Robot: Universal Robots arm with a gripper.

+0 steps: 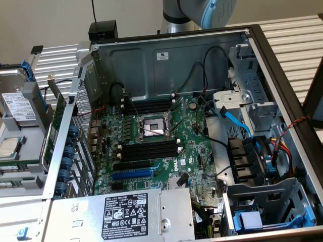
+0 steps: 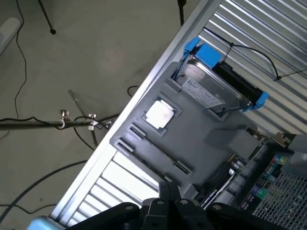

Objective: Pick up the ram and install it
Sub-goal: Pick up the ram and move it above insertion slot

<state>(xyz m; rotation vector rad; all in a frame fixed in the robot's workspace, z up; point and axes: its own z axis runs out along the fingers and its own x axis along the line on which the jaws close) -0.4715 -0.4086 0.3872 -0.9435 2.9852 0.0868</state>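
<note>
The gripper (image 2: 169, 189), black and blocky, was shut with nothing in its grasp, hanging above a gray molded plastic tray (image 2: 192, 139) on the ribbed metal table (image 2: 120, 187). The ram (image 2: 159, 149) appeared to sit edge-up as a thin strip in the tray's long slot. It lay just beside a square silvery chip (image 2: 160, 114) and near a boxy metal hard drive (image 2: 211, 91).

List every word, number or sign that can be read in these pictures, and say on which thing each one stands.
"DELL": white print on the green circuit board.
"DELL": on the black label of the power supply; other lines too small.
Too small: the white sticker on the case wall.
Blurred: the hard drive label.
</note>
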